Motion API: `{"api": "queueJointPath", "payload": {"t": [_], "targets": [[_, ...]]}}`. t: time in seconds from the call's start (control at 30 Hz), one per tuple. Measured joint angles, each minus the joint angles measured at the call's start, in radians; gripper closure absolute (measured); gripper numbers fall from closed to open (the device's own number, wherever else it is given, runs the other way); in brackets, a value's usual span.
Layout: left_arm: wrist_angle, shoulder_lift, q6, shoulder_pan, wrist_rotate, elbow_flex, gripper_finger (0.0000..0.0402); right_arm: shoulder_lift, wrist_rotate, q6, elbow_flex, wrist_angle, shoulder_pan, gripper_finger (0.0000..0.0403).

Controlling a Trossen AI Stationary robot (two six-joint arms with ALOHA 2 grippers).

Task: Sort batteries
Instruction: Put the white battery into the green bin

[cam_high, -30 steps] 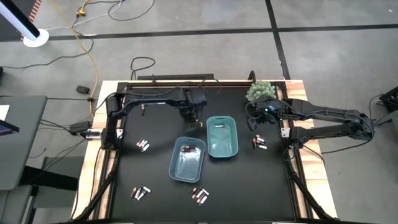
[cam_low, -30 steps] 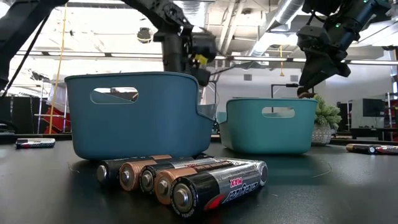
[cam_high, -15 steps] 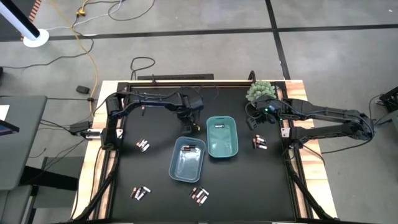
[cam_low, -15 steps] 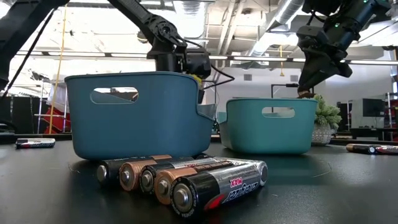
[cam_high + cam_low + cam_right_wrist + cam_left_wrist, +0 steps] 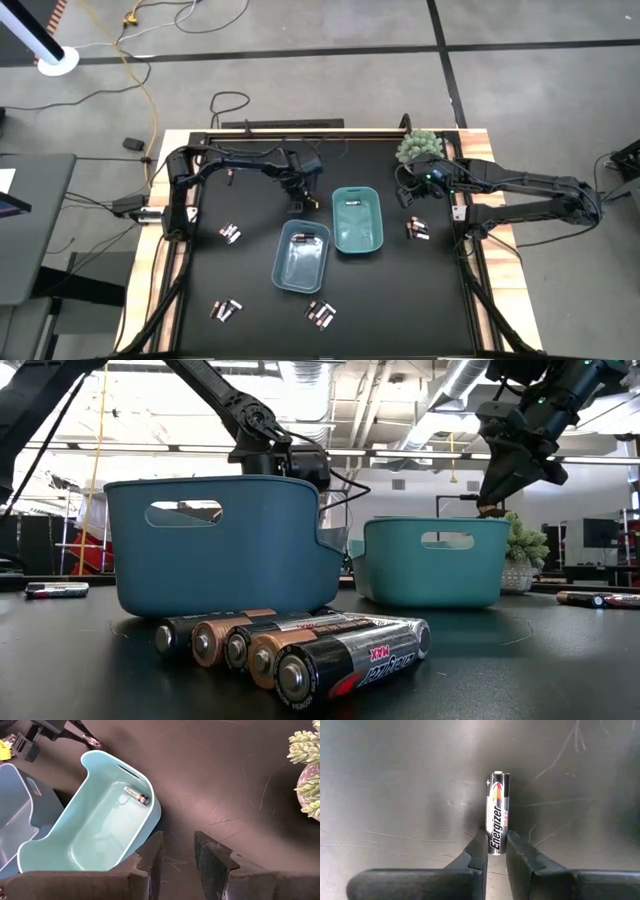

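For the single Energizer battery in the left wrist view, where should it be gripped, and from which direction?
Across the round body near one end, coming along the cell's length. The Energizer battery is slim and points straight away from the left gripper, whose fingers already close on its near end that way.

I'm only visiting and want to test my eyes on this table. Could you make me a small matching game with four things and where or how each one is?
Things:
1. left end effector
2. teal bin
3. blue bin
4. small plant

States or places:
A. at the table's back edge, beside the right arm
B. shut on an Energizer battery
C. holds one battery, with the right end effector above the table beside it
D. nearer the front, touching the other bin

Pairs: 1-B, 2-C, 3-D, 4-A
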Motion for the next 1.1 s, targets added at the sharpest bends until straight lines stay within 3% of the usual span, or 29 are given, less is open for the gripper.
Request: {"api": "queueJointPath", "payload": {"t": [0.2,0.53,0.83,1.1], "targets": [[-0.012,-0.002,-0.020,0.001,-0.006,0.005,0.0366,0.000,0.000,-0.001,0.000,0.000,0.000,0.0275],[-0.193,0.004,-0.069,0.004,-0.028,0.131,0.0366,0.000,0.000,-0.011,0.000,0.000,0.000,0.0275],[-0.282,0.003,-0.085,-0.015,-0.023,0.327,0.0366,0.000,0.000,-0.028,0.000,0.000,0.000,0.0275],[-0.253,0.003,-0.107,-0.098,-0.018,0.497,0.0366,0.000,0.000,-0.042,0.000,0.000,0.000,0.0275]]}}
